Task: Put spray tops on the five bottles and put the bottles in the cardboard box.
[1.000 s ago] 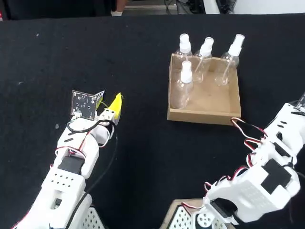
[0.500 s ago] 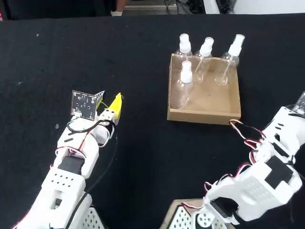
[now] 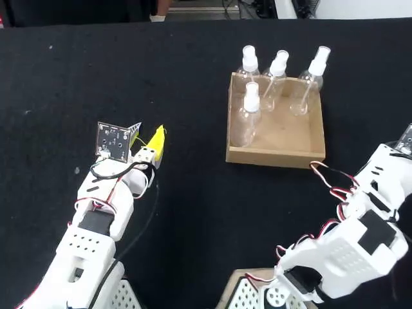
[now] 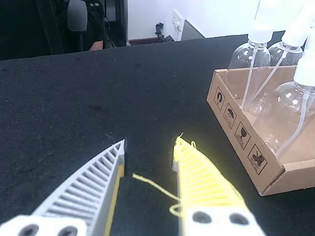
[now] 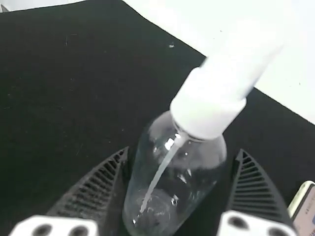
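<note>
Several clear bottles with white spray tops stand in the cardboard box at the back right of the black table. A further clear bottle with a white spray top stands between the black fingers of my right gripper, near the table's right edge. One finger lies against the bottle; a thin gap shows at the other, so the gripper is open around it. My left gripper, with one yellow finger, rests open and holds nothing, left of the box.
The right arm stretches along the table's right side, its wrist near the box's front right corner. Bare black table lies between the left gripper and the box. A loose yellow thread hangs between the left fingers.
The right arm lowered its gripper slightly, then kept still. The left arm and the bottles in the box have not moved.
</note>
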`<state>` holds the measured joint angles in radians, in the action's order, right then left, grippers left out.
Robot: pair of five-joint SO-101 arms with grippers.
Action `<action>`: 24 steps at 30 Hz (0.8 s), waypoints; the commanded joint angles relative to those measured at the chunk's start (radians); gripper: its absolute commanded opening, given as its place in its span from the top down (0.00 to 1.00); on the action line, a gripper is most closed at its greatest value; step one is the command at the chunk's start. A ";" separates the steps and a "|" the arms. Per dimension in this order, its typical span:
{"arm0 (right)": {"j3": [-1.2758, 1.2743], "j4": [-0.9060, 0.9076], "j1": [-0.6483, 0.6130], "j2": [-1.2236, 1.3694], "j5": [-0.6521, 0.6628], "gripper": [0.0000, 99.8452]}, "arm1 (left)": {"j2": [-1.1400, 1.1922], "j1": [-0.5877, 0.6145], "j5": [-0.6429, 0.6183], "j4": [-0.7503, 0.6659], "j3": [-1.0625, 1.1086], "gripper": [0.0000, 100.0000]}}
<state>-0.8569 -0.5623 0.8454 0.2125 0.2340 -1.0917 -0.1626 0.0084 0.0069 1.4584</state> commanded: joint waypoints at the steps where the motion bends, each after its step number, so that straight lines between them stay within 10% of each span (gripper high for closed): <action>1: 0.054 -0.026 -0.003 -0.018 0.006 0.72 | -0.009 -0.005 0.000 -0.023 -0.018 0.84; 24: 0.081 -0.025 -0.008 -0.007 0.009 0.80 | -0.009 -0.005 0.000 -0.023 -0.018 0.84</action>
<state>-0.8370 -0.5639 0.8454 0.2094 0.2340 -1.0917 -0.1626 0.0084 0.0069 1.4584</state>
